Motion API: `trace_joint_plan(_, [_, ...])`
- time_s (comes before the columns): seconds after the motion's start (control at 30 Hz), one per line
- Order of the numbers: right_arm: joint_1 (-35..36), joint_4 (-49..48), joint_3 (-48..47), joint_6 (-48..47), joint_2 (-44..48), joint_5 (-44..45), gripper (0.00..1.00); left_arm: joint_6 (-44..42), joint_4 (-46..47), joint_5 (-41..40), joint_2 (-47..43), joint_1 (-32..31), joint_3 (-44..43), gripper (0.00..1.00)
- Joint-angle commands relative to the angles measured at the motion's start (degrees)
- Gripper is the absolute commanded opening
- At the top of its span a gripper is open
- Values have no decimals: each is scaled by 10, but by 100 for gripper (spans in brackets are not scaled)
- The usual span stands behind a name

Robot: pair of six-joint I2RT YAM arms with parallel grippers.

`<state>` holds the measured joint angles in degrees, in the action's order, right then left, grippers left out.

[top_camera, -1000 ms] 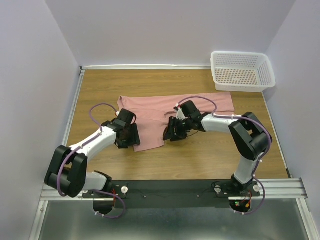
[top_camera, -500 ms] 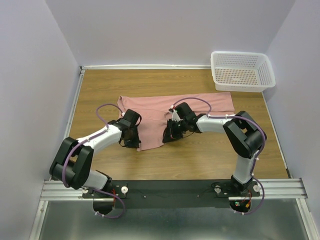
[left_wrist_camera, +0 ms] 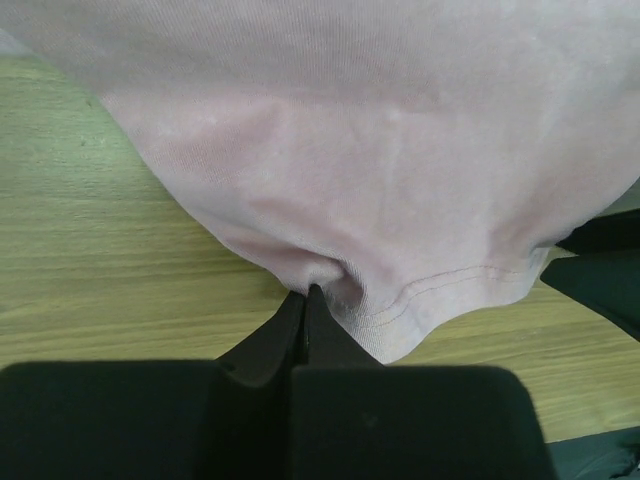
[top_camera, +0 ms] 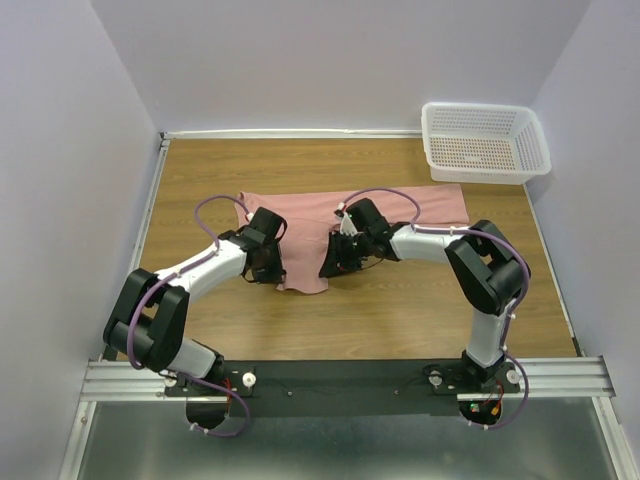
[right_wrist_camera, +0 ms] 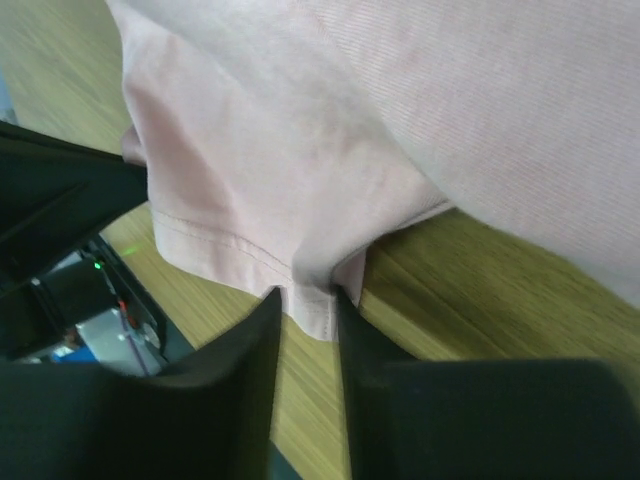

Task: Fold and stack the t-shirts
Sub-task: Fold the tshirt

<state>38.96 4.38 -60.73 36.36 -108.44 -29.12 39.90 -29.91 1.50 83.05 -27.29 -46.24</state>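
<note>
Only the left gripper [left_wrist_camera: 305, 298] pinches the t-shirt [left_wrist_camera: 380, 150].
Left jaws are closed tight on a pucker of the near hem. Right jaws, narrowly apart, are around its corner. The t-shirt spreads away across the table [left_wrist_camera: 90, 270].

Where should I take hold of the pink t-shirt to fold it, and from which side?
On the pink t-shirt, pinch the stitched hem at its two near corners, coming in low from the near side: it lies flat, and that free edge points that way.

walls [top_camera: 330, 60]: plain pale lavender on three sides | table [top_camera: 400, 310]: wood-grain top | rail [top_camera: 560, 375]: metal, along near edge | light: even
</note>
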Motion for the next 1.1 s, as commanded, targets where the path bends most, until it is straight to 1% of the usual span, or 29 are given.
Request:
trace_joint_plan(0.0, [3, 23, -1, 3, 3, 39, 42, -10, -16, -18, -2, -3, 3, 0])
trace_joint_plan(0.07, [3, 43, -2, 4, 7, 58, 45, -11, -17, -18, -6, -3, 8, 0])
trace_joint_plan(0.1, [5, 67, -7, 4, 8, 82, 45, -12, -19, -18, -10, -3, 11, 0])
trace_joint_plan(0.2, [15, 88, -9, 2, 8, 110, 46, -14, -20, -18, -15, -4, 15, 0])
trace_joint_plan(0.47, [51, 108, -31, 13, -21, 128, 46, -25, -23, -18, -21, -3, 19, 0])
trace_joint_plan(0.5, [52, 112, -31, 14, -23, 131, 44, -25, -23, -18, -24, -4, 19, 0])
trace_joint_plan(0.53, [54, 113, -28, 19, -22, 139, 39, -27, -23, -18, -24, -4, 20, 0])
trace_joint_plan(0.57, [53, 114, -26, 20, -21, 142, 39, -27, -24, -18, -27, -3, 20, 0])
trace_joint_plan(0.6, [54, 115, -26, 21, -22, 144, 31, -27, -25, -18, -30, -3, 20, 0])
trace_joint_plan(0.63, [53, 117, -24, 22, -21, 147, 28, -28, -26, -18, -31, -3, 19, 0])
trace_joint_plan(0.67, [54, 118, -24, 23, -20, 148, 20, -28, -27, -18, -32, -3, 19, 0])
trace_joint_plan(0.77, [53, 119, -28, 20, -19, 153, 11, -28, -30, -22, -35, -4, 12, 0])
trace_joint_plan(0.8, [53, 120, -33, 20, -19, 156, 4, -27, -31, -24, -36, -3, 9, 0])
trace_joint_plan(0.83, [52, 122, -38, 18, -18, 165, 1, -27, -33, -26, -35, -3, 0, 0])
trace_joint_plan(1.0, [39, 133, -80, 9, -17, 173, 1, -32, -38, -48, -16, 10, -45, 0])
trace_joint_plan(1.07, [25, 136, -110, 8, -23, 170, 1, -40, -38, -65, 2, 22, -80, 0])
